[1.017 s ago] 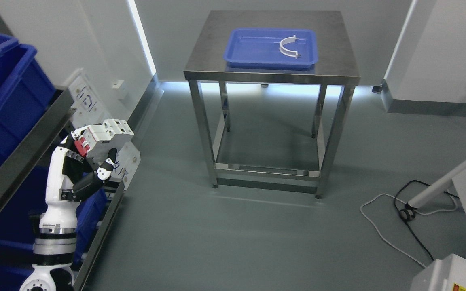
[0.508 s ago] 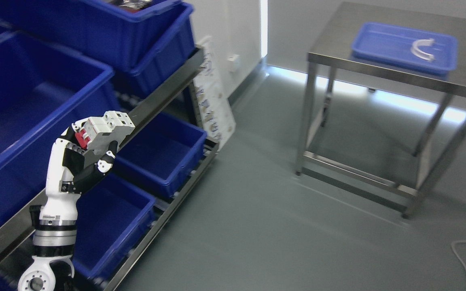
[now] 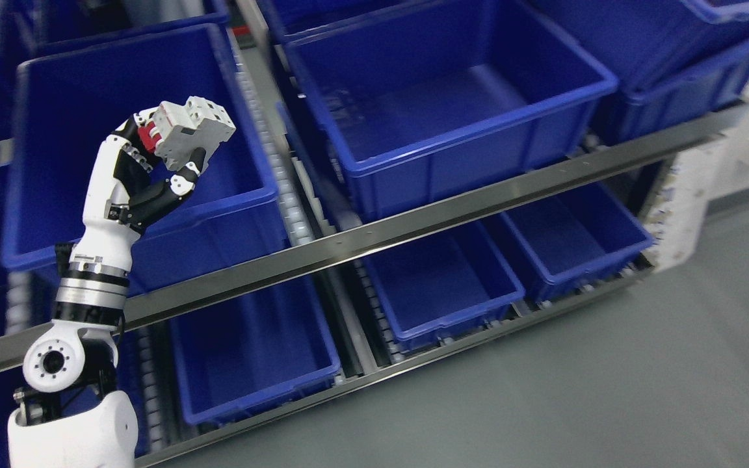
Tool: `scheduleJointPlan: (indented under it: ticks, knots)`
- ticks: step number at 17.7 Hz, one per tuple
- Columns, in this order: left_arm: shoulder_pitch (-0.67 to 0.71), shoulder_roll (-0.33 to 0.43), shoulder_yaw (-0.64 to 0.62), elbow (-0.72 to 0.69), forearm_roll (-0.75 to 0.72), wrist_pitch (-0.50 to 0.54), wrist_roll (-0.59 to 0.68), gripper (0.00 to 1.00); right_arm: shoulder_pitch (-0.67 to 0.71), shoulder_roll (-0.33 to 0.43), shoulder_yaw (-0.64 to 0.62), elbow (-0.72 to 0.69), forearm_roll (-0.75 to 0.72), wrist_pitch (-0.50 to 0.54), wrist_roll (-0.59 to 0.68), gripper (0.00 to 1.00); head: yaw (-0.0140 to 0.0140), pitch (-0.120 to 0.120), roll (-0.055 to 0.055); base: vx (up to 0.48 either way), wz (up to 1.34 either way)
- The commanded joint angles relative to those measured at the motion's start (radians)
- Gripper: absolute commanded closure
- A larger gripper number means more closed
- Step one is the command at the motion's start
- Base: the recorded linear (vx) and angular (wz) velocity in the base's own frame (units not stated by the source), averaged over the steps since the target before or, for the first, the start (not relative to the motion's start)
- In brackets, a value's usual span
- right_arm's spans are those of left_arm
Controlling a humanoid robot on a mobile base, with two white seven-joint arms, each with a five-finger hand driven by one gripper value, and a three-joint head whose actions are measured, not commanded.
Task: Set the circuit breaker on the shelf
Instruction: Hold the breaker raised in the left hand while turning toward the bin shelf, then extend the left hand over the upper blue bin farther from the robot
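My left hand (image 3: 163,159) is raised in front of the shelf rack, its fingers curled around a white and grey circuit breaker (image 3: 194,130) with a red switch. The breaker hangs over the front part of a large blue bin (image 3: 49,117) on the upper shelf level, above its inside. The left arm rises from the lower left corner. No right arm shows in this view.
A second large blue bin (image 3: 452,104) sits to the right on the same level, behind a steel shelf rail (image 3: 413,224). Smaller blue bins (image 3: 439,286) stand on the lower level. Grey floor (image 3: 608,390) lies at the lower right.
The camera has swung left, from the steel table with the blue tray to the shelf rack. My left hand still holds the breaker and now sits higher, over the upper bin.
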Motion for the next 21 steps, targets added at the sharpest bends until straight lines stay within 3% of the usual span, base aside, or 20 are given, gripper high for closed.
scheduleJointPlan:
  ticks: [1,8,13,16,19,21]
  knots:
    - [-0.091,0.093,-0.110,0.140,-0.133,0.017,-0.014,0.90,0.000,-0.018,0.020,0.000,0.000,0.241,0.000,0.00,0.0000,0.000,0.000,0.059,0.95]
    - [-0.289,0.116,-0.170,0.369,-0.145,0.128,-0.064,0.90,0.000,-0.018,0.020,0.000,0.000,0.241,0.000,0.00,0.0000,0.000,0.000,0.103,0.60]
    - [-0.435,0.154,-0.191,0.610,-0.188,0.126,-0.080,0.89,0.000,-0.018,0.020,0.000,0.000,0.241,0.000,0.00,0.0000,0.000,0.000,0.150,0.04]
    - [-0.517,0.177,-0.239,0.826,-0.256,0.104,-0.086,0.88,0.000,-0.018,0.020,0.001,0.000,0.241,0.000,0.00,0.0000,0.000,0.000,0.149,-0.12]
    - [-0.535,0.177,-0.301,0.868,-0.260,0.108,-0.121,0.88,0.000,-0.018,0.020,0.000,0.000,0.241,0.000,0.00,0.0000,0.000,0.000,0.113,-0.11]
    - [-0.577,0.170,-0.352,0.979,-0.260,0.102,-0.115,0.88,0.000,-0.018,0.020,0.000,0.000,0.241,0.000,0.00,0.0000,0.000,0.000,0.073,-0.07]
